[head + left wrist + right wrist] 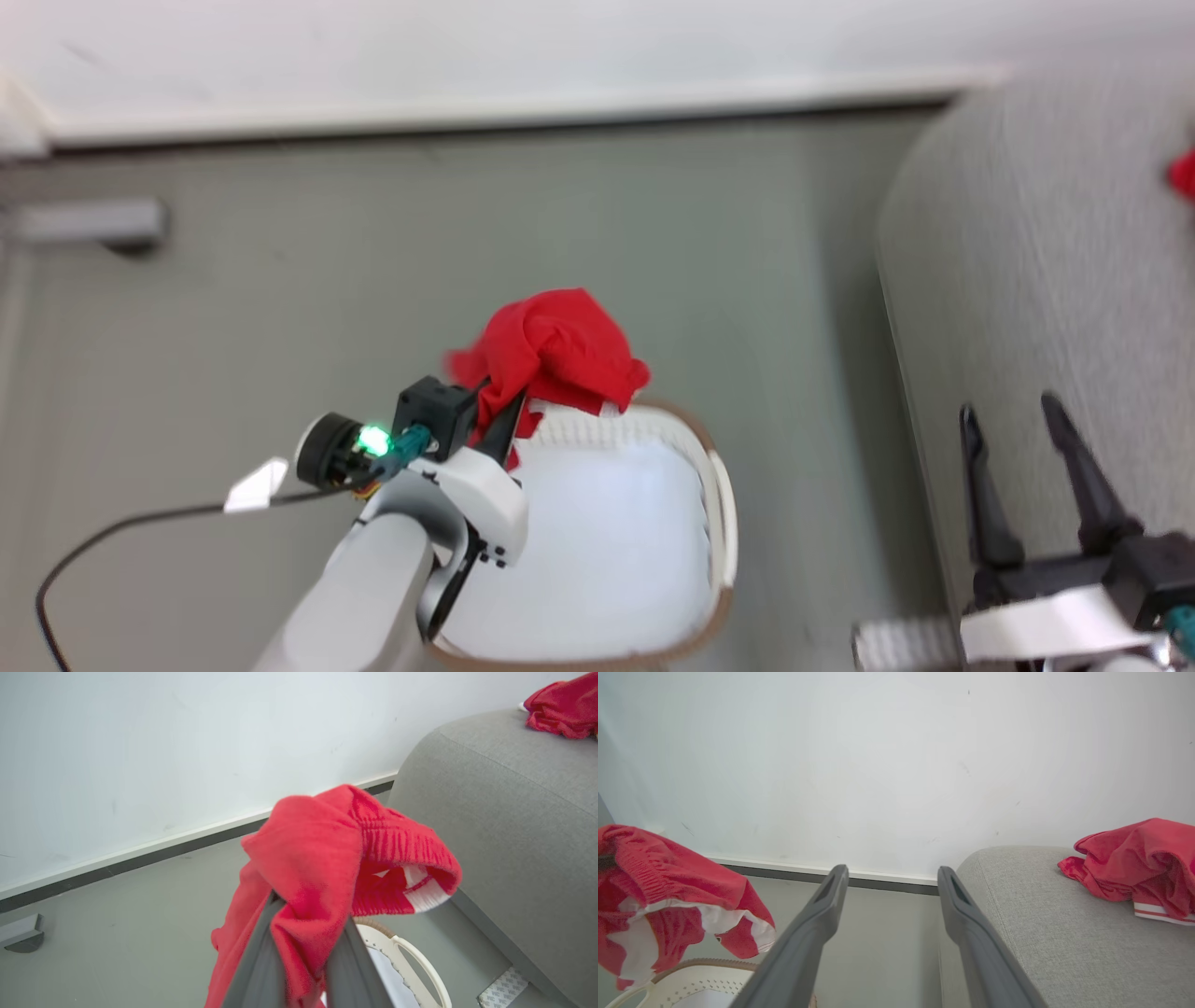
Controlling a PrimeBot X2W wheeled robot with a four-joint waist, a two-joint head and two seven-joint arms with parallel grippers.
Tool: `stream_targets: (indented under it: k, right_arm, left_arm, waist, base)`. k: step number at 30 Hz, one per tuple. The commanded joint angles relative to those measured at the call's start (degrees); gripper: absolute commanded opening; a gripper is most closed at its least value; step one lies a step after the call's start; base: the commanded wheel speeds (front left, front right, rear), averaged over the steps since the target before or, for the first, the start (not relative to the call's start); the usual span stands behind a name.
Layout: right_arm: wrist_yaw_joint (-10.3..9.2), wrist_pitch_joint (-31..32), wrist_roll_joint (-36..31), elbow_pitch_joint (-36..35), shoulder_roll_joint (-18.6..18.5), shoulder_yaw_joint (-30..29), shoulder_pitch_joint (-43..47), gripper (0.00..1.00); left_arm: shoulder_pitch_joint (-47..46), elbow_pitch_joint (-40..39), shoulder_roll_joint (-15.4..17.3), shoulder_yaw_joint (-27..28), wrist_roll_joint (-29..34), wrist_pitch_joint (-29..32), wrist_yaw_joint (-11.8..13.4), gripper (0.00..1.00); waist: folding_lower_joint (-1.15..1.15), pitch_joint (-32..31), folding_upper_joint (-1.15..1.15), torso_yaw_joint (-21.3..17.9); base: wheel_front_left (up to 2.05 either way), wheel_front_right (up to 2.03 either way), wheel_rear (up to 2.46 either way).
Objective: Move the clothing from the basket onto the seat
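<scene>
Clothing (558, 347): red, bunched, pinched between the two dark fingers (259, 970) of the left tool (310, 917); held clear above the far rim of the basket (721, 509), at mid-frame of the head view. Loose folds draped over and past the fingertips; ribbed hem with a white band turned outward at centre right of the left wrist view.

Left tool: clenched on the clothing, fabric squeezed in the narrow gap between the fingers.

Basket: cream-white, tan-rimmed, set on the grey floor (373, 280) at lower centre of the head view, near the seat (1046, 243) but apart from it; pale interior, contents not discernible.

Right tool (1008, 408): released, fingers spread wide with nothing between them, at lower right of the head view over the seat's edge, well apart from the clothing.

Seat: grey, rounded, along the right side of the head view.

Second red garment (1134, 868): crumpled, laid on the seat top at the right edge of the right wrist view, white-striped hem exposed.

White wall (878, 765) behind, in the upper part of each view.
</scene>
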Motion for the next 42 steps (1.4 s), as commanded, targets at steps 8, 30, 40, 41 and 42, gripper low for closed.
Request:
stream_targets:
  k: [8,30,40,41,42]
  right_arm:
    - [-0.14,0.0,1.0,3.2,-0.1,4.7,7.7,1.00]
    - [-0.15,0.0,1.8,6.7,-5.3,26.4,1.1,1.00]
    - [-0.15,0.0,4.3,13.4,-5.7,34.4,-10.5,1.00]
    - [-0.15,0.0,4.6,14.4,-5.2,34.8,-11.3,1.00]
    - [-0.15,0.0,4.8,15.8,-4.9,35.3,-12.0,1.00]
  left_arm:
    - [10.2,-20.3,3.6,1.2,-1.6,6.2,4.9,0.00]
    - [17.4,-48.4,8.4,-0.4,-0.8,19.2,8.5,0.00]
    - [15.3,-47.2,4.8,-5.9,-0.7,19.2,6.4,0.00]
    - [15.1,-47.0,4.6,-6.4,-0.7,19.2,6.2,0.00]
    - [14.9,-46.9,4.2,-6.9,-0.9,19.2,5.8,0.00]
  waist:
    - [0.02,-17.8,0.00,5.1]
    - [0.02,-20.2,0.00,3.5]
    - [0.02,-19.9,0.00,5.0]
    - [0.02,-19.8,0.00,5.2]
    - [0.02,-19.8,0.00,5.4]
  base:
    - [0.00,0.00,0.00]
    - [0.00,0.00,0.00]
    - [0.00,0.00,0.00]
    - [0.00,0.00,0.00]
    - [0.00,0.00,0.00]
